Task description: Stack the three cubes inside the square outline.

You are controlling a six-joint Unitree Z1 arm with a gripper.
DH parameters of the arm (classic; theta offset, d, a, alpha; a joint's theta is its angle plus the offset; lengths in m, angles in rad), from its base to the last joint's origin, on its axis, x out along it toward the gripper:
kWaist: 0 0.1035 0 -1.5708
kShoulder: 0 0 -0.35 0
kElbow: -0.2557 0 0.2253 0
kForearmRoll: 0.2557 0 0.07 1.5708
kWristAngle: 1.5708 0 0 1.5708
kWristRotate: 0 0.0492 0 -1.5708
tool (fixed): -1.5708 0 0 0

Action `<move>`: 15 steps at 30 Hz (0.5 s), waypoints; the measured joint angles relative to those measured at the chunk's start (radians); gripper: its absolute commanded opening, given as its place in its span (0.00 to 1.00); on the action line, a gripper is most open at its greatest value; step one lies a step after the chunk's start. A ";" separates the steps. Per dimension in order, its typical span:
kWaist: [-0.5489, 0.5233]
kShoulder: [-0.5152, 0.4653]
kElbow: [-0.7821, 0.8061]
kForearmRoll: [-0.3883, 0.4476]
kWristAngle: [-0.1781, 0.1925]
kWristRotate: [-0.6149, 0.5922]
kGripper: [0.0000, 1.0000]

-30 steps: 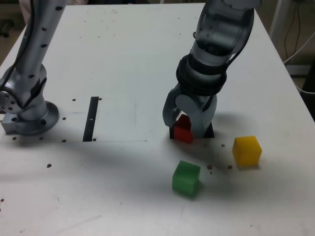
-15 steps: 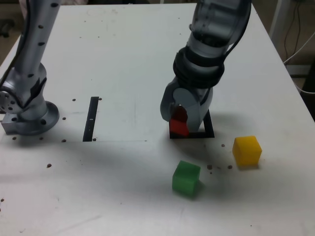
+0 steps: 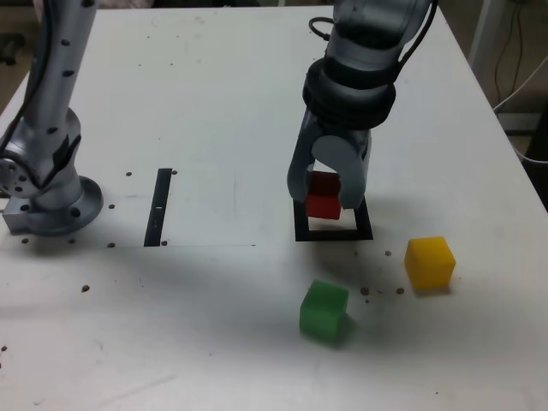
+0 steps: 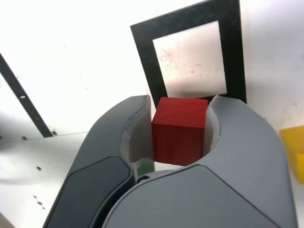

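My gripper (image 3: pixel 325 199) (image 4: pixel 179 105) is shut on the red cube (image 3: pixel 323 199) (image 4: pixel 179 127), which hangs a little above the table. The black square outline (image 3: pixel 334 233) (image 4: pixel 190 21) lies just below it, its white centre bare. In the exterior view the green cube (image 3: pixel 324 310) rests nearer the front edge and the yellow cube (image 3: pixel 429 261) sits to the right of the outline. A yellow corner (image 4: pixel 294 152) shows at the wrist view's edge.
A thin black strip (image 3: pixel 159 207) (image 4: pixel 21 97) lies on the white table (image 3: pixel 214 103) at the exterior view's left. The arm's grey base (image 3: pixel 51 201) stands near the left edge. Small dark specks dot the surface.
The gripper has closed on the red cube and lifted it off the table, rising and shifting slightly toward the back, uncovering the square outline.
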 measured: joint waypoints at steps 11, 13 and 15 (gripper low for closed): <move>0.061 0.017 0.029 -0.039 -0.016 -0.006 0.17; 0.065 0.025 0.038 -0.050 -0.018 -0.006 0.17; 0.072 0.026 0.048 -0.063 -0.018 -0.006 0.17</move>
